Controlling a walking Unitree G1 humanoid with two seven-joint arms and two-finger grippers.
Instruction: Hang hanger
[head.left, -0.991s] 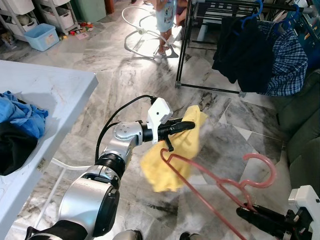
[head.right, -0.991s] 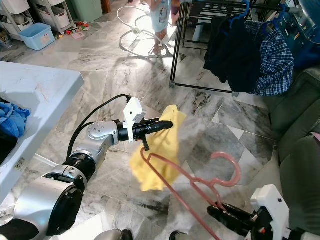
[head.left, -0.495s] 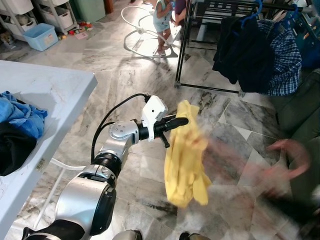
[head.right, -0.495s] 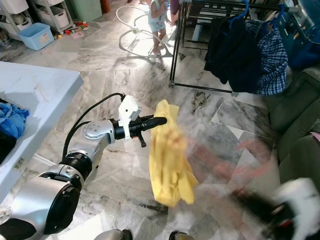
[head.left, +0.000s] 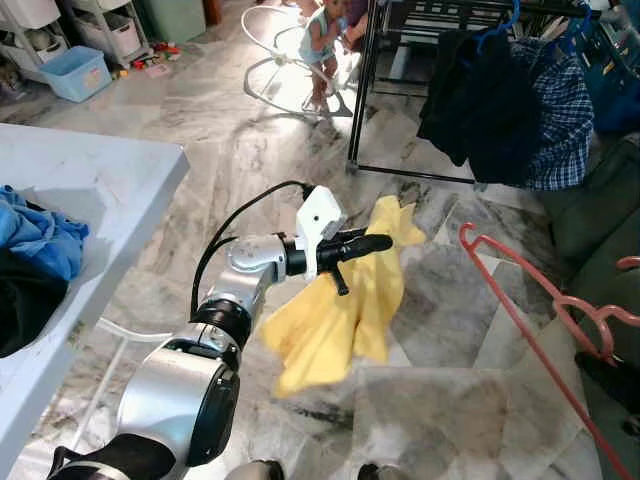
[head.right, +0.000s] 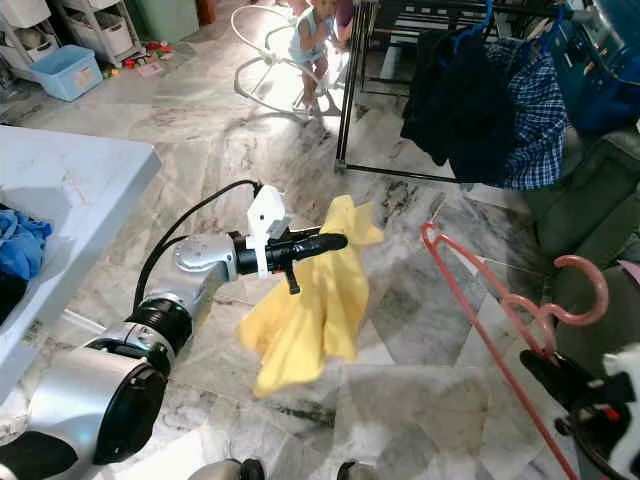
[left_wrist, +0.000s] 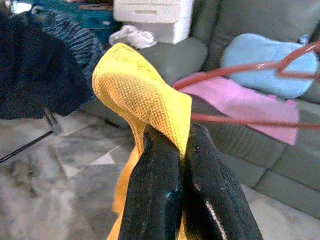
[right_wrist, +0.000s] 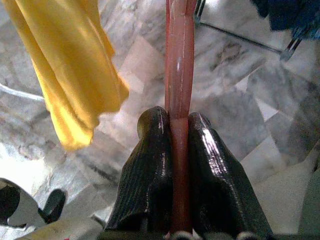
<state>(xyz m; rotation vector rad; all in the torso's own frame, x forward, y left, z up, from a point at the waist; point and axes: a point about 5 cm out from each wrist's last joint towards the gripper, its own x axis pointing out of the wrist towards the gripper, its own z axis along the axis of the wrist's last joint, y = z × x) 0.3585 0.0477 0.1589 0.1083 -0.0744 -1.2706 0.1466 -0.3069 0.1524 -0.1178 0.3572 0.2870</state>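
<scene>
Hanger (head.right: 500, 300) pinched in right gripper (right_wrist: 172, 125), now clear of yellow cloth (head.left: 350, 300) clamped by left gripper (left_wrist: 170, 145); clothes rack (head.left: 480, 90) beyond

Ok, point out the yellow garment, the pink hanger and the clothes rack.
yellow garment (head.left: 335, 325), left eye view, hanging middle.
pink hanger (head.right: 470, 282), right eye view, long straight arm.
clothes rack (head.left: 359, 100), left eye view, black upright post.

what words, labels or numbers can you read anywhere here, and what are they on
None can be read.
A small barcode-like sticker on the edge of the white table is too small to read.
No print shows on the yellow cloth held by the left claw, nor on the red hanger held by the right claw.
</scene>
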